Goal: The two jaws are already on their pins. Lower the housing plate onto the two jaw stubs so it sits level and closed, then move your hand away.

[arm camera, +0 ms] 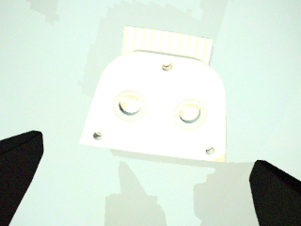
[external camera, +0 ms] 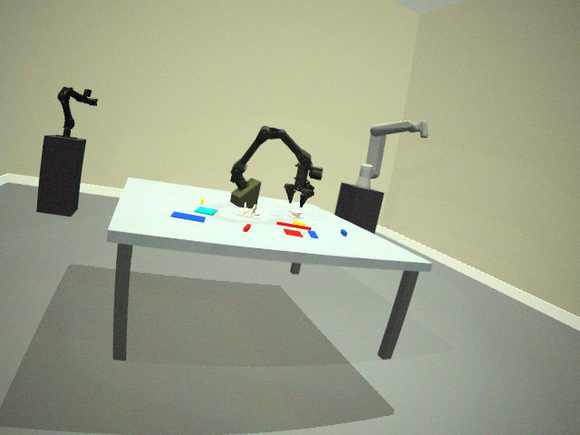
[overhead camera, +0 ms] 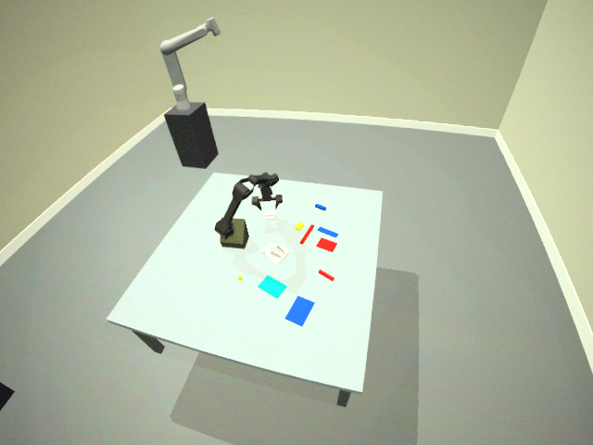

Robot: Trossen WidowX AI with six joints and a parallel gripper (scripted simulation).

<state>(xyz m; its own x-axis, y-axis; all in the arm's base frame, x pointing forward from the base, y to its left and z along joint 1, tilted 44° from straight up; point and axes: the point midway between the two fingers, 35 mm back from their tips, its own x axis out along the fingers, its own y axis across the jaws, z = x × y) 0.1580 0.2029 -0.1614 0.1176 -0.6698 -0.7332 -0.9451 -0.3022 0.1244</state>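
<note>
The white housing plate (overhead camera: 271, 214) (external camera: 294, 214) (arm camera: 160, 89) lies a little above the table top, on or over a ribbed white part (arm camera: 165, 42) that sticks out past its rounded end. It has two large round holes and three small ones. My gripper (overhead camera: 269, 208) (external camera: 295, 204) (arm camera: 150, 158) is open and empty above the plate, with its fingers apart on either side. A second white assembly (overhead camera: 276, 252) (external camera: 246, 212) with upright parts stands nearer the arm's base side. Its jaws and stubs are too small to tell apart.
On the table (overhead camera: 191, 306) (external camera: 154, 201) lie a cyan plate (overhead camera: 271, 286) (external camera: 205, 211), a blue plate (overhead camera: 300, 311) (external camera: 188, 217), a red plate (overhead camera: 326, 245) (external camera: 293, 232), red and blue bars and small yellow pieces. The arm's dark base block (overhead camera: 234, 235) (external camera: 247, 192) stands beside the white assembly.
</note>
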